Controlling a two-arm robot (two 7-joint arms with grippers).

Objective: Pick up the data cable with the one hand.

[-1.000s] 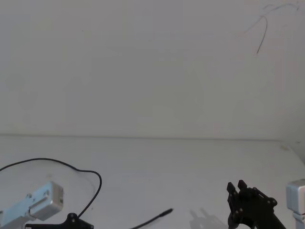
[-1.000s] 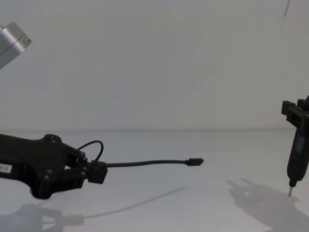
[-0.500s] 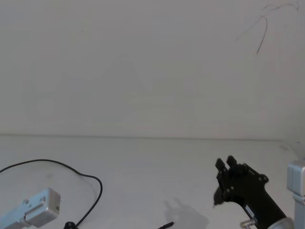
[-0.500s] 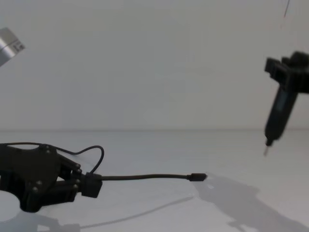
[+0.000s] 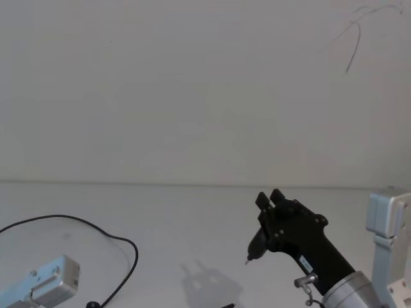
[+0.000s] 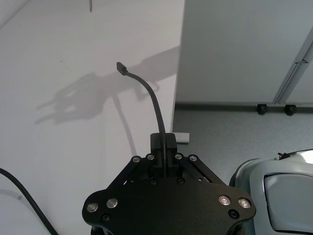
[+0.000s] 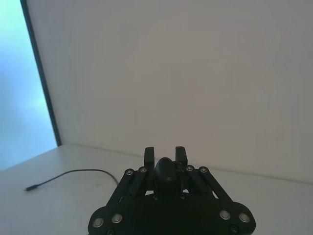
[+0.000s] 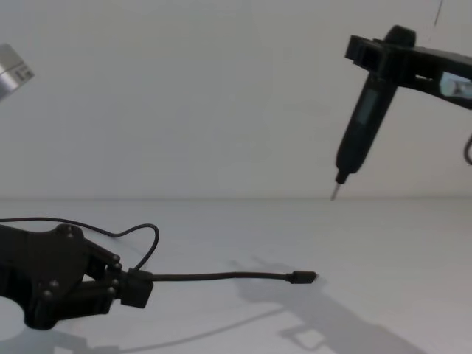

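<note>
The data cable [image 8: 221, 276] is thin and black and juts out level from my left gripper [image 8: 137, 287], which is shut on it low at the left of the chest view. Its small plug [image 8: 302, 277] hangs just over the white table. The left wrist view shows the fingers [image 6: 157, 143] pinching the data cable [image 6: 152, 100], which curves up to its plug [image 6: 120, 65]. A slack loop [image 5: 96, 224] trails behind. My right gripper [image 8: 380, 55] is high on the right, shut on a black pen-like tool [image 8: 360, 122] pointing down, well clear of the cable.
The white table [image 8: 383, 243] meets a plain white wall [image 8: 221, 96] behind. In the right wrist view, a thin black cable [image 7: 73, 174] lies on the table past my right gripper [image 7: 165, 152]. The left wrist view shows the table's edge [image 6: 175, 105] and grey floor beyond.
My right gripper has risen and swung left towards the middle with its pen-like tool. My left gripper has sunk a little, bringing the cable's plug closer to the table.
</note>
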